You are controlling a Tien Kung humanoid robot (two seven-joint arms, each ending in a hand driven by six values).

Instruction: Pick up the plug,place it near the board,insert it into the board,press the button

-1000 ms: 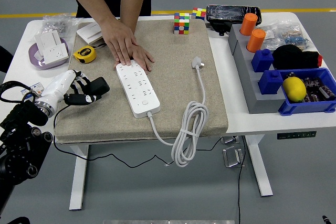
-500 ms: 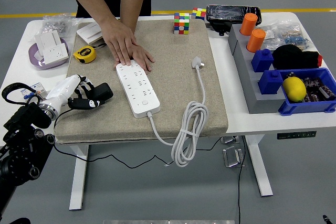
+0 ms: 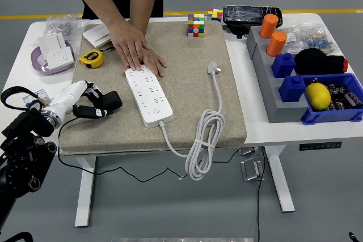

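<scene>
A white table carries a tan mat, and across it a person stands at twelve o'clock, one hand pressed flat on the far end of a white power strip. The strip runs from roughly eleven o'clock to five o'clock, its cable looping in a coil over the near edge before climbing to the white plug. That plug lies flat on the mat's right half, untouched, its lead trailing toward six o'clock.

The robot's left hand, the only one in view, hovers low over the mat's left edge, black fingers curled around a black power adapter. From this hand the plug sits toward two o'clock, well apart, with the power strip lying between them; any reach likely has to cross over the strip. The right arm is out of frame, so which arm is truly nearer cannot be told.

Against a second ago, the left hand has dropped and drawn slightly toward the near edge; over the last half-second it has barely shifted. The plug, the strip and the person's hand have not moved.
</scene>
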